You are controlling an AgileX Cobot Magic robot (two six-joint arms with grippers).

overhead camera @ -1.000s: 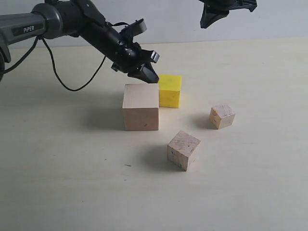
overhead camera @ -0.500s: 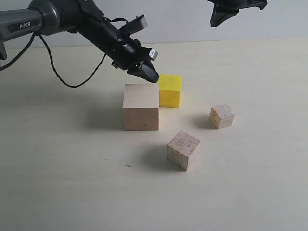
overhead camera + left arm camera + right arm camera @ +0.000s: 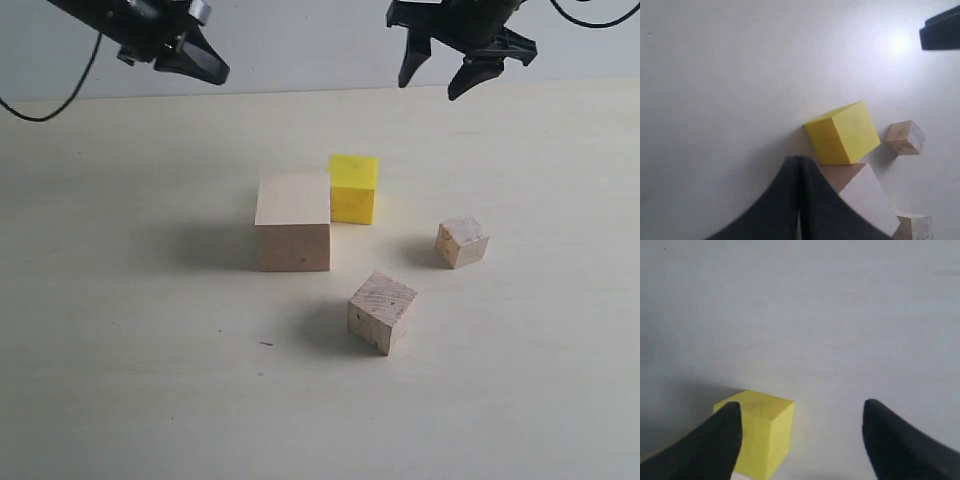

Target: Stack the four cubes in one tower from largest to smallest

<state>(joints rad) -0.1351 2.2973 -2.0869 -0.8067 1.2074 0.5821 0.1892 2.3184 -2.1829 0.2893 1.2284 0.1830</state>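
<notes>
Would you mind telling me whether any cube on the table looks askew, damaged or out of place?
Nothing looks damaged. The medium wood cube and small wood cube sit turned, corners toward the exterior camera, while the large wood cube and yellow cube sit roughly square to it. None is stacked.

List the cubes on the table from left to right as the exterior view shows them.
In order: large wood cube → yellow cube → medium wood cube → small wood cube.
</notes>
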